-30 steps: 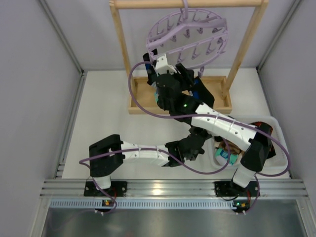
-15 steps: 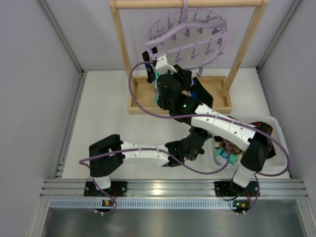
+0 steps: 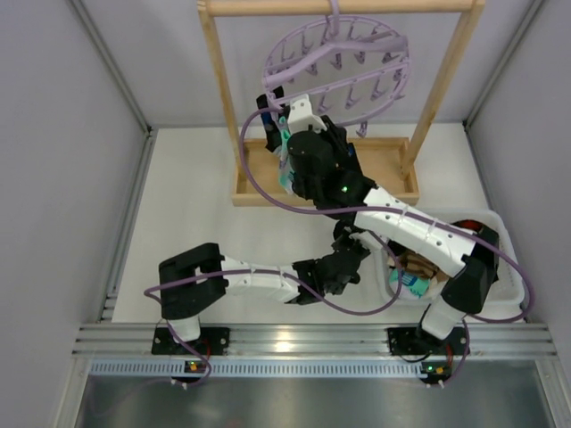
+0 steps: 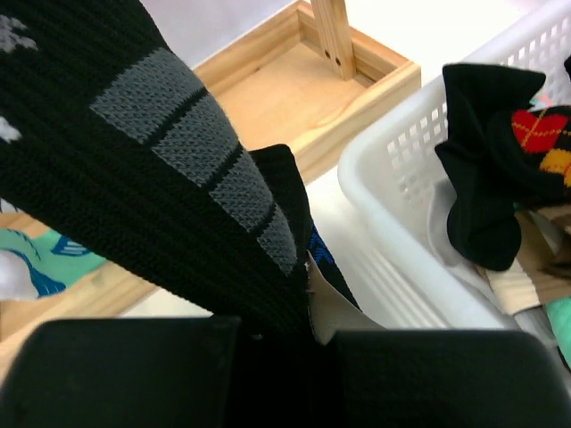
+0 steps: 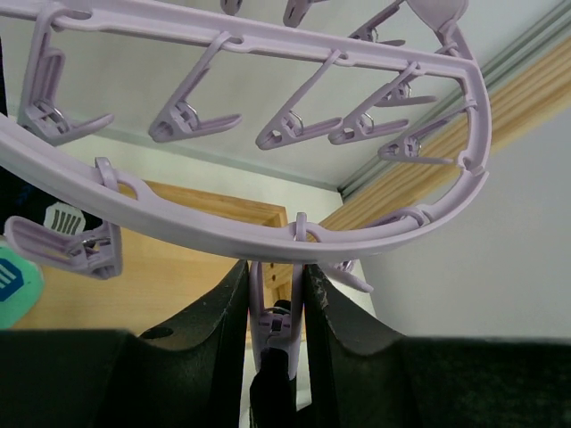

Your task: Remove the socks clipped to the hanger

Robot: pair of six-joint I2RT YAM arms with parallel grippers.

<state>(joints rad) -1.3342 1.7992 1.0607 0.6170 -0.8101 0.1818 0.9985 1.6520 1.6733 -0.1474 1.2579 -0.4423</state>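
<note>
The hanger (image 5: 268, 40) is hung by its hook from the top bar of the wooden rack (image 4: 285, 89), at the far end of the desk (image 3: 187, 214). One clip peg (image 5: 268, 334) on the ring's lower-left edge (as seen from the top view) is pinched btwn the fingers of the right gripper (image 5: 275, 285), which is clenched on it from both sides. Sth dark is seen just below that peg; what it is cannot be told. A teal-white sock (image 4: 40, 259) is seen over the rack's base, just beside the right wrist in the top view.

A black sock (image 4: 134, 152) w/ grey patches is clamped in the left gripper (image 4: 285, 343), jaws tight on its lower end. The fabric is stretched up and to the left out of the wrist view, so its upper end is not shown. The left gripper is held low over the desk, just beside the white basket (image 4: 393, 169) on the right. An argyle sock (image 4: 486, 169) is draped inside the basket near its rim, over other fabric.
</note>
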